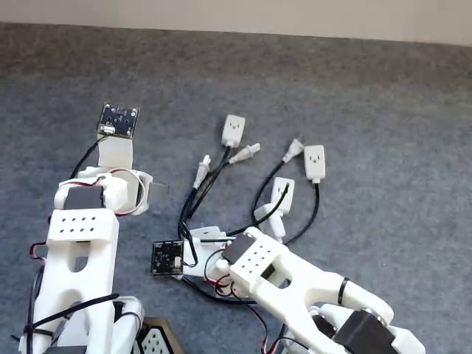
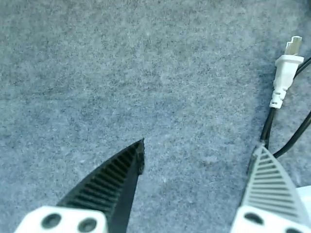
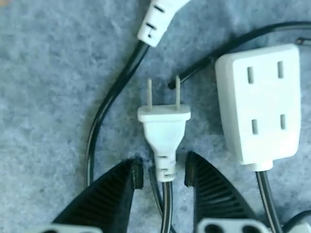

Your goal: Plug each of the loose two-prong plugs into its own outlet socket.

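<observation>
The right hand (image 3: pixel 163 172) has its fingers apart, straddling the cord end of a white two-prong plug (image 3: pixel 164 126). This plug lies flat on the grey table (image 3: pixel 48 97) with its prongs pointing away, a white outlet socket (image 3: pixel 257 107) just beside it and another white cord end (image 3: pixel 156 19) beyond. The left hand (image 2: pixel 200 148) is spread wide over bare table, with a loose plug (image 2: pixel 284 68) lying near its pale finger (image 2: pixel 269 184).

Right gripper (image 3: pixel 163 172) is part open, you've got a socket (image 3: pixel 257 104) just beside the plug (image 3: pixel 164 124) and a cord (image 3: pixel 104 111) on its other side, while left gripper (image 2: pixel 199 150) has bare carpet (image 2: pixel 121 73) ahead, second plug (image 2: pixel 283 73) near one finger.
</observation>
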Robot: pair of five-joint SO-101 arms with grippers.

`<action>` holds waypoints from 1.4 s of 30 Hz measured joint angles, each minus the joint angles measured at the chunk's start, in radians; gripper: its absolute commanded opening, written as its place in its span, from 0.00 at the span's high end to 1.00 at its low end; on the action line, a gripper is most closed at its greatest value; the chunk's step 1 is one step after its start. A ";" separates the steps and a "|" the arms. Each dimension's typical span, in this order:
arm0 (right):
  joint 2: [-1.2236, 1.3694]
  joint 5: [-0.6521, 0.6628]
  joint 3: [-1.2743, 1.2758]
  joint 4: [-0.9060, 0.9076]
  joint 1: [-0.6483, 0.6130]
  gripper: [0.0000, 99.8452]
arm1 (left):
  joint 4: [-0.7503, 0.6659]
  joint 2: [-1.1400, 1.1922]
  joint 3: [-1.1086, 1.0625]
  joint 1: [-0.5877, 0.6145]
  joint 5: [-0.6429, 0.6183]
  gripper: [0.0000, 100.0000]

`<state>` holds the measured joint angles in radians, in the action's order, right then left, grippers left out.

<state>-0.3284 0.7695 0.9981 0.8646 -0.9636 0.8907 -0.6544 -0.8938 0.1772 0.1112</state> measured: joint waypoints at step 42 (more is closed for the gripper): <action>-0.806 -0.371 -0.247 0.509 0.026 0.99 | 0.609 0.000 0.460 -0.054 0.023 0.66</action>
<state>-1.1339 0.3982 0.7511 1.3740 -0.9375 1.4998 -0.6544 -0.4335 0.1235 0.1343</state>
